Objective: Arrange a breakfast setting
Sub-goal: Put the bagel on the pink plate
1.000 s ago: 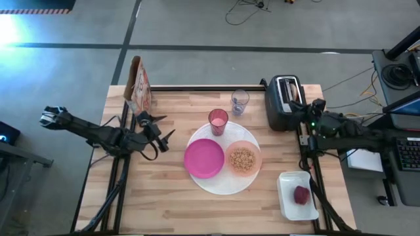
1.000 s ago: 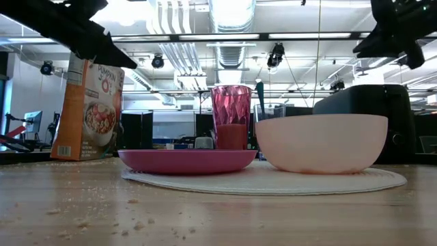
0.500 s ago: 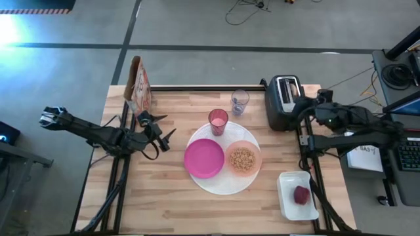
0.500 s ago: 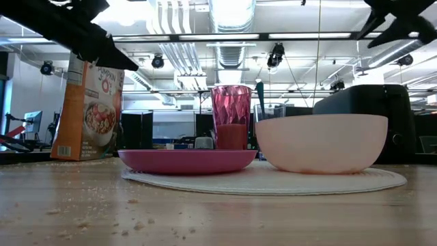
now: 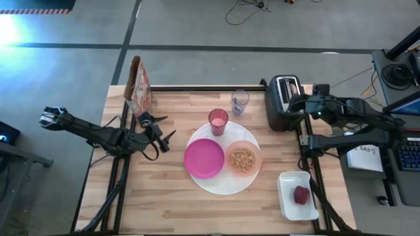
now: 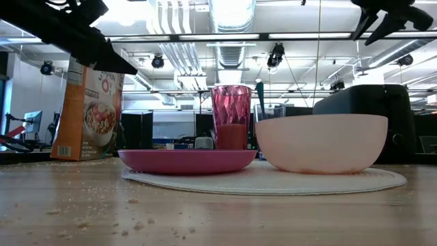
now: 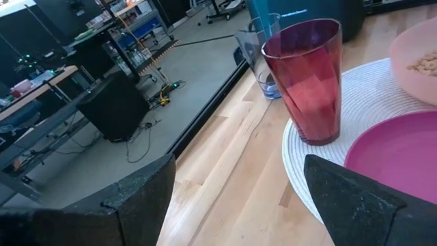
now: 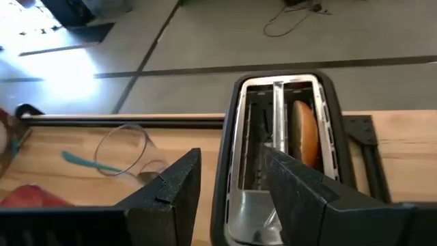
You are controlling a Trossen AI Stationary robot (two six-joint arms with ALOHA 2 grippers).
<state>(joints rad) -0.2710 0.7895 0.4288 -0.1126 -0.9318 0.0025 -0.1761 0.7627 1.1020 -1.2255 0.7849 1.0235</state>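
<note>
Swung over the black toaster (image 5: 283,101), the right claw (image 5: 293,105) gapes above a browned bagel (image 8: 305,140) in its slot.

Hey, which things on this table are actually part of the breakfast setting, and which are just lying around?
Part of the job: white placemat, magenta plate, peach bowl, pink cup, dark red fruit, bagel in the toaster.

Just there: cereal box, clear glass, white tray.
</note>
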